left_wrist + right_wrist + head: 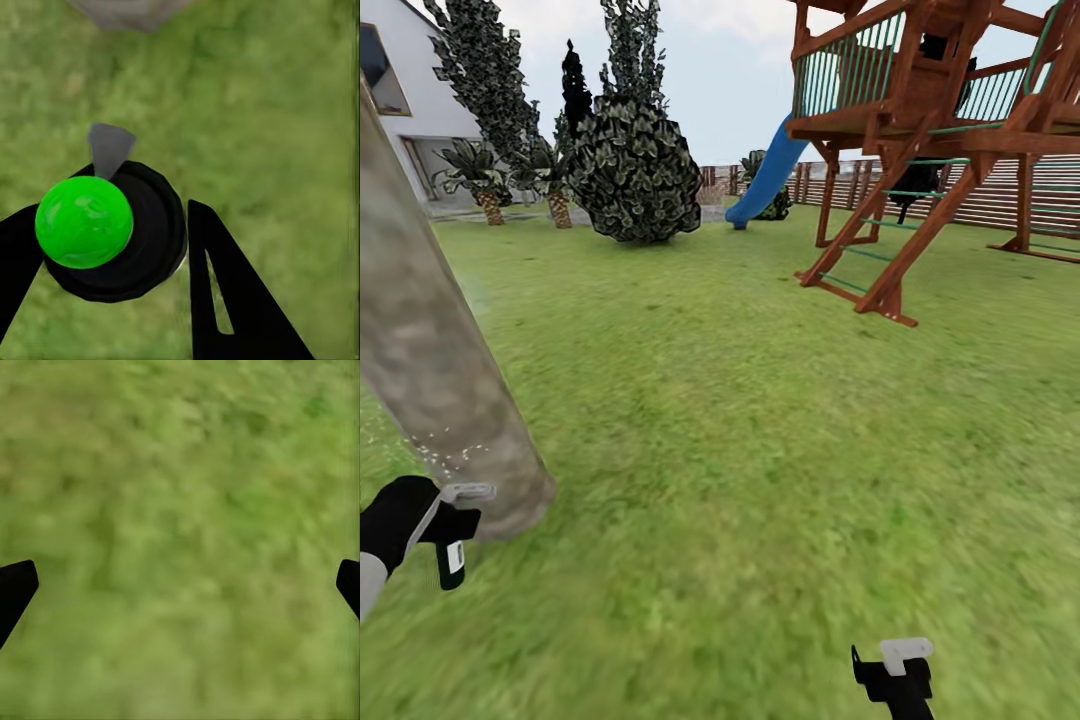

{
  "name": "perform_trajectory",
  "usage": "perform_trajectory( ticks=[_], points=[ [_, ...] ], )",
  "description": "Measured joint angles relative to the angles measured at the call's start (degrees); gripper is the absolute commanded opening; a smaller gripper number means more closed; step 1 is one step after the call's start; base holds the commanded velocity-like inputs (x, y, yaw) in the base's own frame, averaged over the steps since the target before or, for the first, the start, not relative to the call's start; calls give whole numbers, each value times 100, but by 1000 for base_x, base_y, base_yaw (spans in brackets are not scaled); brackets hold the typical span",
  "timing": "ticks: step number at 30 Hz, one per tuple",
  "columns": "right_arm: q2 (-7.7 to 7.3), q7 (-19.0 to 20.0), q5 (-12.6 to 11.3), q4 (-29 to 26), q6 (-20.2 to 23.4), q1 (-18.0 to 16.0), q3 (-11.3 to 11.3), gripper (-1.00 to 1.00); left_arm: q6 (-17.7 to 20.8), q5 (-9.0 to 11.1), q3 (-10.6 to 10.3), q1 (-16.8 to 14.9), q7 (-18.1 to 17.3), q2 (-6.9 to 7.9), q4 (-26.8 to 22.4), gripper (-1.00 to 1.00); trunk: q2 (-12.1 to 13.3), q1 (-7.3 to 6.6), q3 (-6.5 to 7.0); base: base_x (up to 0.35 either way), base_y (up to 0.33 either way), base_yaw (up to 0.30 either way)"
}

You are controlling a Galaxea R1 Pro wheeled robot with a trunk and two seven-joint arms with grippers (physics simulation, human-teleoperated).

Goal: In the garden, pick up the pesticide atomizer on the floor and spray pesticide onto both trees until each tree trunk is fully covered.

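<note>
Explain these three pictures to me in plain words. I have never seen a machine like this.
This is a simulated two-armed robot on wheels, steered by a person, in a garden.

The large picture looks down from its head: lawn, a thick grey-tan tree trunk with white specks near its base, and a wooden play tower with a blue slide.

The other two come from cameras by each arm's tool. The left tool holds the pesticide atomizer, seen from above as a black body with a green cap. The right tool hangs open above grass, holding nothing.
</note>
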Motion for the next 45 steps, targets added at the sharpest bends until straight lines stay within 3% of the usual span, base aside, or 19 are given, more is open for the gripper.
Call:
perform_trajectory(
  ticks=[2, 4, 5, 6, 7, 8, 9, 12, 17, 20, 23, 26, 32, 34, 35, 38, 42, 45],
  points=[
    [0, 0, 0, 1, -1, -1, -1, 100, -84, 26, 37, 53, 28, 6, 14, -100, 0, 0, 0, 6, -5, 210],
    [5, 0, 0, 1, 0, -1, 0, 100, -542, 21, 538, 191, 470, 8, 188, -100, 0, 0, 0, 1, -1, 263],
    [8, 0, 0, 1, -1, -1, -1, 100, -813, 82, 814, 216, 761, -73, 351, -100, 0, 1, 0, 0, 0, 273],
    [8, 0, -1, 1, 0, -1, -1, 100, -921, 133, 900, 222, 851, -183, 423, -100, 0, 1, 0, 0, 0, 114],
    [9, 0, 1, -2, 1, 0, 3, 100, -1021, -17, 958, 223, 945, -436, 459, -100, 0, 0, 0, 0, 0, 37],
    [6, -1, -1, -1, 1, 0, -2, 100, -1042, 144, 985, 226, 1042, -648, 450, -100, 0, 1, 0, 0, 0, 19],
    [3, 0, 0, -1, 4, 0, 0, 100, -1054, 30, 985, 224, 1082, -634, 457, -100, 0, 0, 0, 0, 0, 8],
    [0, 0, 0, -1, 2, 0, 0, 100, -1069, 37, 1001, 234, 1114, -507, 489, -100, 0, 0, 0, 0, 0, 1],
    [0, -4, 0, -7, 0, 0, 0, 100, -1064, 62, 1038, 305, 1123, -519, 490, -100, 0, -2, 0, 134, -143, 0],
    [0, -7, 0, -8, 0, 0, 0, 100, -1128, 40, 1330, 640, 1124, -489, 448, -100, 0, 0, -1, 82, -57, 64],
    [1, -9, 0, -7, 0, -1, -1, 100, -1589, 57, 1478, 868, 1229, -519, 461, -100, 0, 0, 0, 6, -4, 254],
    [1, -7, -1, -7, 0, -1, -1, 100, -1639, 57, 1481, 885, 1263, -669, 492, -100, 0, 0, 0, 0, 0, 274],
    [0, -10, -3, -8, -3, 0, -5, 100, -1651, 85, 1501, 901, 1261, -716, 429, -100, 0, -1, 0, 60, -81, 54],
    [0, -11, -1, -9, -2, 0, -6, 100, -1658, 127, 1517, 897, 1266, -996, 334, -100, 0, -1, 0, 173, -224, 1],
    [0, -11, -1, -8, -1, 0, -3, 100, -1658, 68, 1513, 894, 1271, -1049, 252, -100, 0, -2, 0, 179, -229, 0],
    [0, -4, 0, -8, -3, 0, -1, 100, -1654, 23, 1514, 900, 1303, -1037, 87, -100, 0, -2, 0, 181, -231, 0],
    [0, -9, 0, -7, 0, -1, 0, 100, -1644, 66, 1522, 903, 1851, -1035, 42, -100, 0, -2, 0, 181, -226, 110],
    [0, -10, 0, -7, -3, -2, 1, 100, -1636, 91, 1525, 904, 1892, -1036, 46, -100, 0, -2, 0, 154, -199, 261]
  ],
)
